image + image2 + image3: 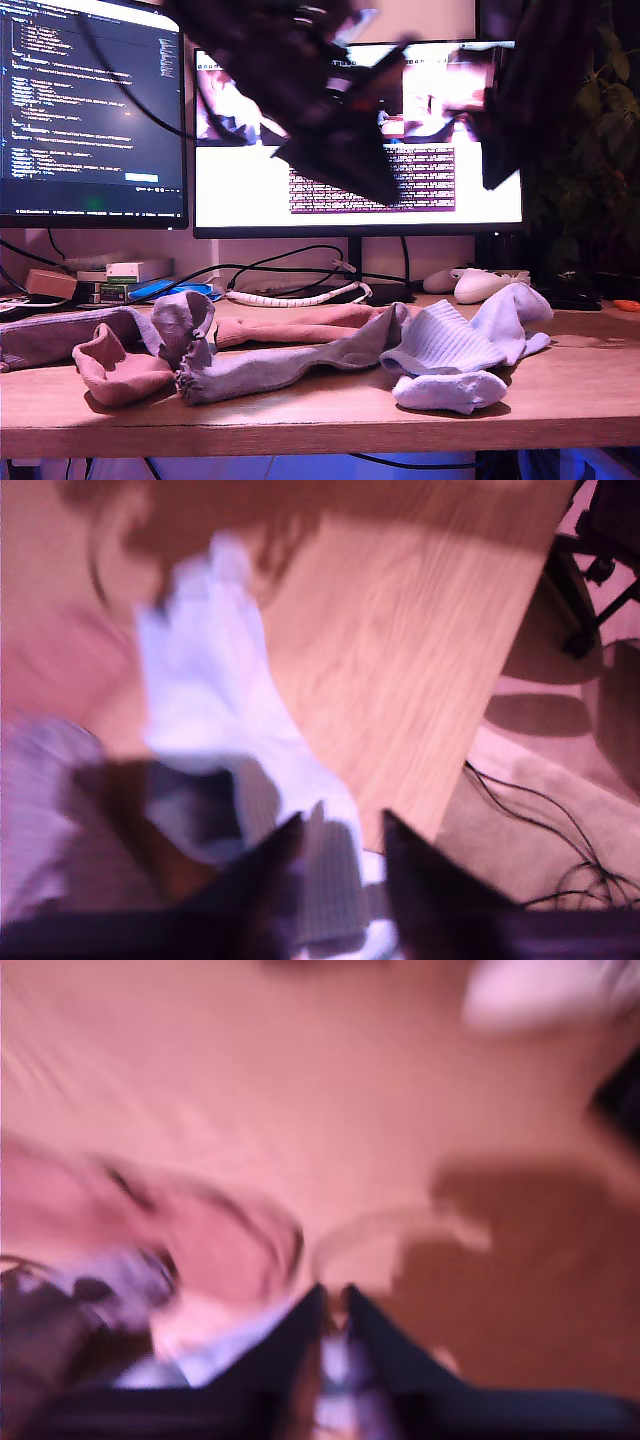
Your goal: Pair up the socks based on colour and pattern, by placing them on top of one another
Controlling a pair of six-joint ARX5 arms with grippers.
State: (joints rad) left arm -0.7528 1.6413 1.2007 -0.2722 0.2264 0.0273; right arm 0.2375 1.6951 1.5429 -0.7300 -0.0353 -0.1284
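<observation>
A pink-magenta cast tints all three views. In the exterior view the two monitors (pixel 358 140) glow brightly behind, while the dark arm (pixel 330 90) overhead is smeared by motion blur. Socks (pixel 455 345) cast soft shadows on the worktop (pixel 560 385). Both wrist views are blurred, the second more heavily; broad shadows lie beyond the fingers (pixel 265 880).

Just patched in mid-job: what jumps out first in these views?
A heap of loose socks sprawls along the wooden table: a salmon-pink sock toward the exterior view's left, a grey-lilac ruffled sock in the middle, pale blue-white ribbed socks toward its right. Above them, a dark blurred arm hangs in front of two lit monitors.
</observation>
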